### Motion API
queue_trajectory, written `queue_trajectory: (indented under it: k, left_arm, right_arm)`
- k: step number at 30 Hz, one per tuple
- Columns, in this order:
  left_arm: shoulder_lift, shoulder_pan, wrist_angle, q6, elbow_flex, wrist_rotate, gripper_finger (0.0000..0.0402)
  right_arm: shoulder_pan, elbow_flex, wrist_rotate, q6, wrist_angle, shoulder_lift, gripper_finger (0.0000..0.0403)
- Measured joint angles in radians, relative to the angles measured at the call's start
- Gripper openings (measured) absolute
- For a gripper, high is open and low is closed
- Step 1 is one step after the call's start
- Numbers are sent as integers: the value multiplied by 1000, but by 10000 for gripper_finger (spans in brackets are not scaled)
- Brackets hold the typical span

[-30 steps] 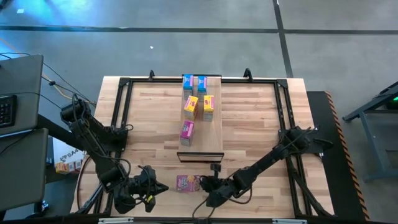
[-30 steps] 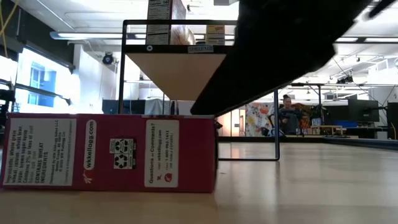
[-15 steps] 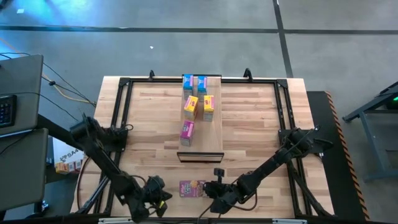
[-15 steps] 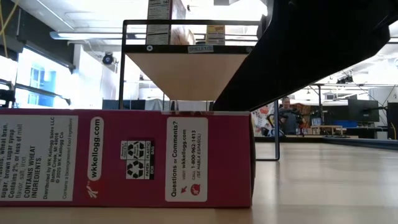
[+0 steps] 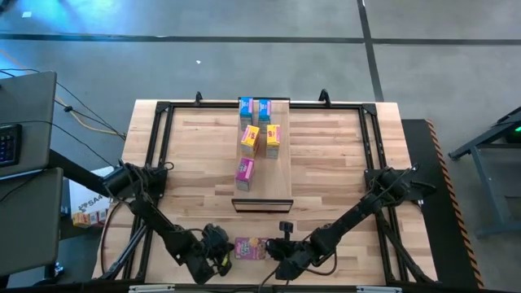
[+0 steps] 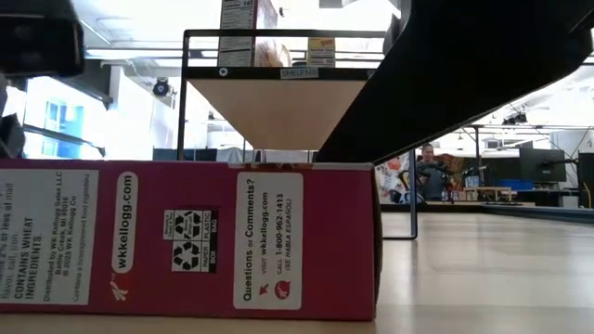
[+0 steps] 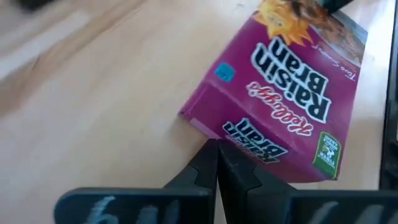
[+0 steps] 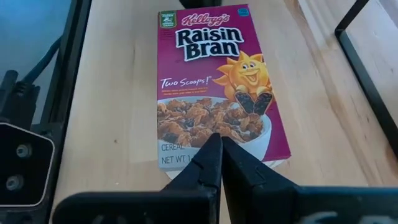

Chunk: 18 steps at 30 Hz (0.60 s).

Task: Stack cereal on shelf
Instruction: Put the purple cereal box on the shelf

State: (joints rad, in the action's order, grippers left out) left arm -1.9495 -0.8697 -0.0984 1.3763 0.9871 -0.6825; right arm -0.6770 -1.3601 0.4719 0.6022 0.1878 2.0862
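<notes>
Butcher-block tabletop fills the middle of my overhead feed, and at its near edge the pink box lies flat, print up, now bracketed by both arms. My left gripper has come down over the last second and sits at the box's left end, fingers pressed together, holding nothing. My right gripper is at the other end, also closed and empty. I judge they're squaring it up. Beyond, five boxes already stand on the shelf.
</notes>
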Motion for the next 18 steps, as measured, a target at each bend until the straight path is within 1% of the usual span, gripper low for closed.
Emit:
queue_trajectory:
  k: [3, 5, 7, 11, 18]
  left_arm:
    - [0, 7, 34, -156, 0, 7, 0]
    - [0, 7, 69, -271, -1, 35, 0]
    - [2, 6, 94, -342, -1, 68, 0]
    - [33, 6, 101, -352, -1, 95, 0]
    - [112, 8, 105, -383, 0, 1, 0]
  right_arm:
    - [-1, 0, -10, 0, -7, 0, 0]
    - [-1, 0, -11, 1, -9, 0, 0]
    - [-2, 0, -11, 3, -10, 0, 0]
    - [-3, 0, -12, 3, -5, 0, 0]
    - [-8, 1, -10, 2, 20, 1, 0]
